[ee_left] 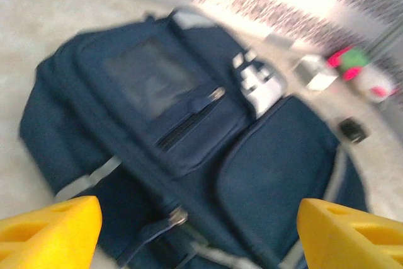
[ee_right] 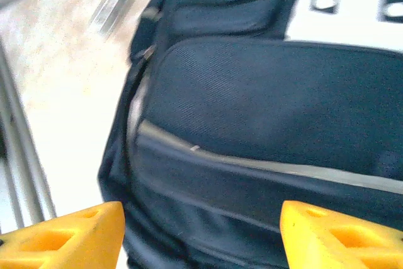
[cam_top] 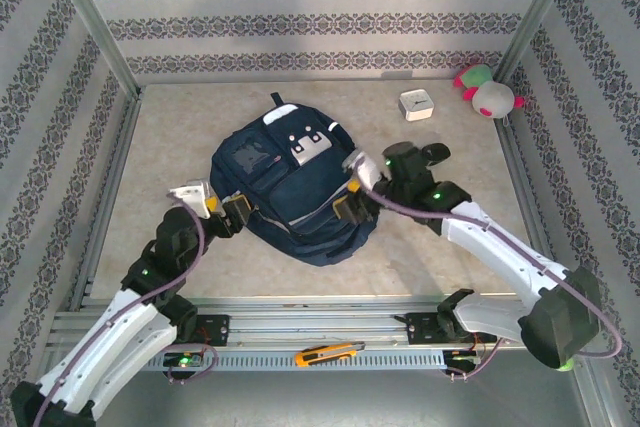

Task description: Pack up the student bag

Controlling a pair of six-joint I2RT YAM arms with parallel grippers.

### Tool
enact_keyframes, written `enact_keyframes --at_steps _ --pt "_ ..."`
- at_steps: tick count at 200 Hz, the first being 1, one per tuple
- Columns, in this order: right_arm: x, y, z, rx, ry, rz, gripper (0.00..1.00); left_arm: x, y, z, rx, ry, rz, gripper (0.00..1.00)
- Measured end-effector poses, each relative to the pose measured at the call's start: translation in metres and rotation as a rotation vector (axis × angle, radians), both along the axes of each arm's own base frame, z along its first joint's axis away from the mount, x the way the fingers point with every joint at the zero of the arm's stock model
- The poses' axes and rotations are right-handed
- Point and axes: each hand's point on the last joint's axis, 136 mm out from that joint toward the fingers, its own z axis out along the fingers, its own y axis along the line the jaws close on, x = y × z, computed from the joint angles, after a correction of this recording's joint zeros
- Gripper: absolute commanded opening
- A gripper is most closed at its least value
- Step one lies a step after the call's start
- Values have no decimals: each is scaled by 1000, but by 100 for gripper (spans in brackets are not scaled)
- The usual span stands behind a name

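student bag (ee_left: 189, 124) blurred, bottom cut off

Bright even light, top view sharp, wrist views motion-blurred, glare beyond student bag (ee_left: 189, 124)

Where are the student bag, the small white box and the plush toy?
student bag (cam_top: 285, 197): top external view, on its navy front.
small white box (cam_top: 415, 105): top external view, on its top face.
plush toy (cam_top: 492, 98): top external view, on its white body.
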Motion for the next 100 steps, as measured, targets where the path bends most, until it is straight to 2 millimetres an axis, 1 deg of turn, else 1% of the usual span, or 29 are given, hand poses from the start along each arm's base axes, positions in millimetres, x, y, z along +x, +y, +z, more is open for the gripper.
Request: enact_keyframes --at_steps 22,37,56,69,80,100 --pt "-18 5 -19 -75 -16 79 62 4 -4 -35 10 145 -26 80" --pt "-30 9 -32 -129 -34 137 62 5 -8 -54 3 227 -47 80" --pt "-51 20 -48 -204 -73 251 62 9 -9 -68 -31 290 -58 80" --pt "-62 27 -57 -236 -82 313 62 16 -10 -76 -72 323 -63 80" --pt "-67 30 -62 -251 -80 341 62 23 -9 -82 -110 351 -61 80" --pt "-68 31 -71 -267 -67 363 62 33 -12 -93 -183 397 -75 78"
